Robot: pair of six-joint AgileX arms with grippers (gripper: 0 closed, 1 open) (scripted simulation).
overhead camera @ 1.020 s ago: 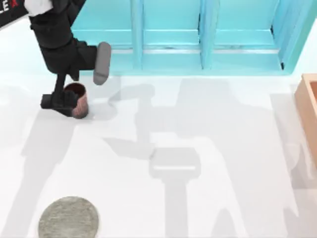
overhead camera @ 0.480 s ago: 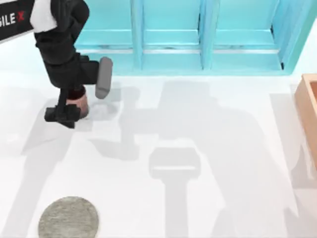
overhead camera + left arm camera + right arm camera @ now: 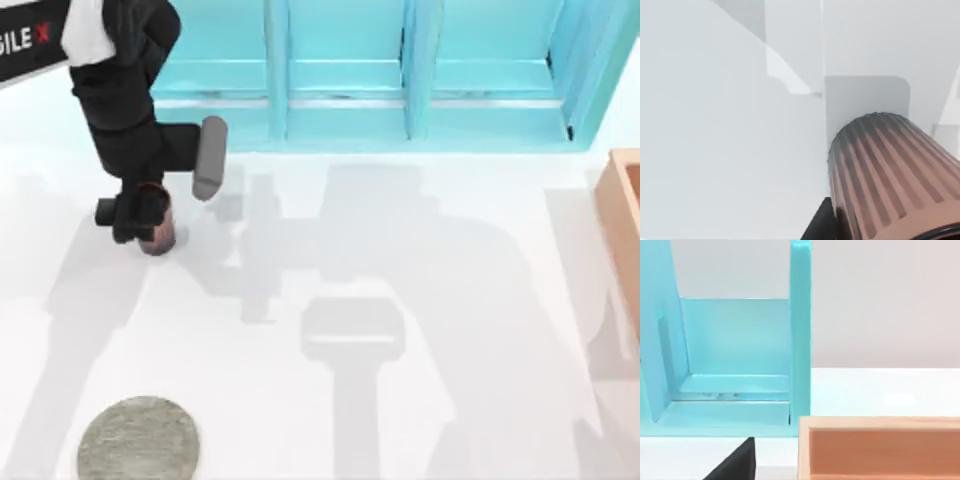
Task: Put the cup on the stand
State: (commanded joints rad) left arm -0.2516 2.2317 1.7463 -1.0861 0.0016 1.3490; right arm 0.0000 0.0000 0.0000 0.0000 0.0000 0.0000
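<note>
The cup (image 3: 163, 236) is a ribbed copper-brown tumbler at the table's back left, mostly covered from above by my left gripper (image 3: 137, 215). The left wrist view shows its ribbed side (image 3: 890, 170) close up, with one dark finger (image 3: 820, 227) against it, so the gripper is shut on the cup. The stand (image 3: 138, 438), a flat speckled grey disc, lies at the front left edge, well apart from the cup. A dark part of my right gripper (image 3: 735, 464) shows in the right wrist view, near the wooden box.
A teal shelf unit (image 3: 350, 70) runs along the back of the table. A tan wooden box (image 3: 625, 230) sits at the right edge, seen close in the right wrist view (image 3: 880, 447). White tabletop lies between the cup and the stand.
My left gripper has come down over the cup, hiding its dark inside, and closed on it. The stand has not moved.
</note>
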